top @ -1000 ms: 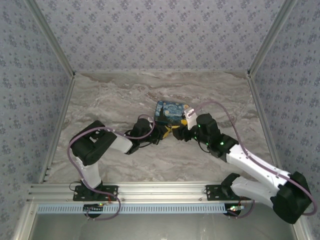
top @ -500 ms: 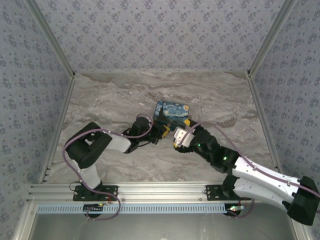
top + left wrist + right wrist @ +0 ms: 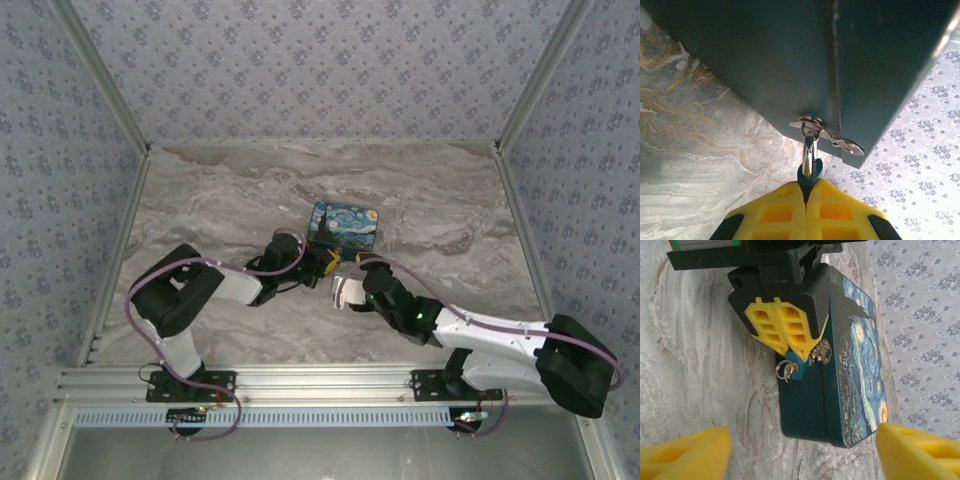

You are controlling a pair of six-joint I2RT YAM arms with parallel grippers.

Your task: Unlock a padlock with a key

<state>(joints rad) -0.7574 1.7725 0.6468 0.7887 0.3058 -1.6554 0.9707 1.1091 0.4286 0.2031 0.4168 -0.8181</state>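
The padlock [image 3: 799, 368] hangs by its shackle [image 3: 810, 149] from the hasp [image 3: 822, 352] on the painted box's [image 3: 860, 350] near side, mid-bench, apparently locked. The left pincer [image 3: 792, 354] pinches its body. The right pincer [image 3: 802, 447], nearer, stands spread and empty, so turning the key appears outstanding.

Top external sits high behind the arm bases, tilted down, wide and far, taking in the whole table [image 3: 220, 200] with the painted box [image 3: 343, 224] mid-frame. Left wrist cam is almost against the box's dark side wall, looking up along the closed yellow fingertips of the left gripper [image 3: 806, 186] at the hasp [image 3: 812, 123], wallpaper behind; right wrist cam sits further back, rolled on its side, facing that same box side between the spread fingers of the right gripper [image 3: 800, 455]. All three share the box; both wrist views share the hasp, the padlock [image 3: 797, 369] and the left gripper's fingertips.
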